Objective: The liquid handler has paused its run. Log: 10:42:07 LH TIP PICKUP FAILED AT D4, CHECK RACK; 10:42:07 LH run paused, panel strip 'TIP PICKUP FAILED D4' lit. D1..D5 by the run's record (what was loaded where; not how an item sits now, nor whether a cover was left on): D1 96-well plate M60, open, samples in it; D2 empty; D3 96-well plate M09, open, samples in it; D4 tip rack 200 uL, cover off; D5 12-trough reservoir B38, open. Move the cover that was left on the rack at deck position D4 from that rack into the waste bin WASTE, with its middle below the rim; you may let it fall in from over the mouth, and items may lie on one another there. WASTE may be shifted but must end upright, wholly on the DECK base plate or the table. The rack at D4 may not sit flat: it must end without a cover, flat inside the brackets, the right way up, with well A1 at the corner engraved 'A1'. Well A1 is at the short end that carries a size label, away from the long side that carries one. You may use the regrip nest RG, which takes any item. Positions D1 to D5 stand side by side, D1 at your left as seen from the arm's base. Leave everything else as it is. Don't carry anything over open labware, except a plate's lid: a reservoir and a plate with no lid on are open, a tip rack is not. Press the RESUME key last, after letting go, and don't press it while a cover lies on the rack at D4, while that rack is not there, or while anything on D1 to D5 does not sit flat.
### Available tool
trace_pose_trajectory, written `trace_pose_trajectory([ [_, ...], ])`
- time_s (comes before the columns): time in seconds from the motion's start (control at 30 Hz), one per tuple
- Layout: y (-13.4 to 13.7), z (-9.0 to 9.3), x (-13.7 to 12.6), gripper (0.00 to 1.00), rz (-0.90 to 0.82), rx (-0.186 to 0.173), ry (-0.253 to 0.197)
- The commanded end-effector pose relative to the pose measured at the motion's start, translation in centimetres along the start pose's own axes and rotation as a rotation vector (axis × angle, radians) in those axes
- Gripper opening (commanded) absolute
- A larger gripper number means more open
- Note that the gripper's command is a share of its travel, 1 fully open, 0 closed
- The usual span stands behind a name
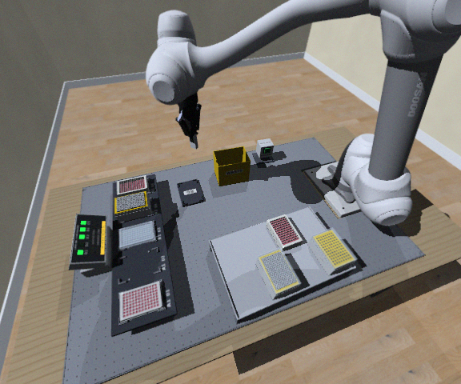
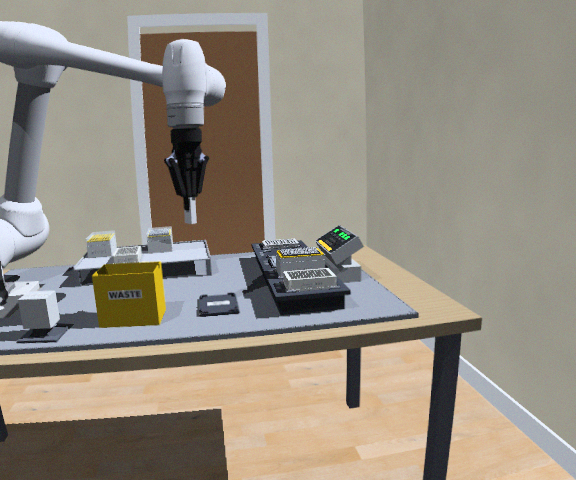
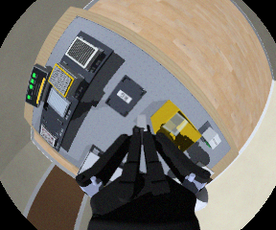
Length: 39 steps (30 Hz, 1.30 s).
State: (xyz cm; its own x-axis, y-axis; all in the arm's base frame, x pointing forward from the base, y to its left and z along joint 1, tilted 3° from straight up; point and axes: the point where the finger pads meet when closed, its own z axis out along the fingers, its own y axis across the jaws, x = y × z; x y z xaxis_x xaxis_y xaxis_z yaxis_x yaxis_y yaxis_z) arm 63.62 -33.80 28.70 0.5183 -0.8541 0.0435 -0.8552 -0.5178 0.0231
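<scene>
My gripper is shut on nothing and hangs high above the grey DECK plate, between the deck strip and the yellow WASTE bin. It also shows in the exterior view and the wrist view. The bin stands upright; in the wrist view a pale thing shows inside its mouth. The tip rack at D4 has a yellow rim and a speckled grey top. I see no cover on it, and it looks level in the exterior view.
On the black deck strip stand a red item beyond D4, a pale plate and a red plate. The RG nest lies beside the bin. The panel shows green lamps and a lit yellow strip. A small key box and a shelf with three boxes stand nearer the arm's base.
</scene>
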Motion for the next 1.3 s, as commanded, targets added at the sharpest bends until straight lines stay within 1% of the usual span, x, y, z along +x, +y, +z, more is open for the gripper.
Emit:
trace_pose_trajectory([
  [0.0, 1.9, -0.6, -0.4, 0.00, 0.012, 0.008, 0.008],
  [0.3, 1.9, -0.6, -0.4, 0.00, 0.012, 0.008, 0.008],
  [0.7, -2.6, -1.0, 3.5, 0.00, 0.252, 0.009, 0.007],
  [0.77, -2.6, -1.0, 3.5, 0.00, 0.252, 0.009, 0.007],
  [1.27, -8.2, -1.6, 8.4, 0.00, 0.552, 0.010, 0.006],
])
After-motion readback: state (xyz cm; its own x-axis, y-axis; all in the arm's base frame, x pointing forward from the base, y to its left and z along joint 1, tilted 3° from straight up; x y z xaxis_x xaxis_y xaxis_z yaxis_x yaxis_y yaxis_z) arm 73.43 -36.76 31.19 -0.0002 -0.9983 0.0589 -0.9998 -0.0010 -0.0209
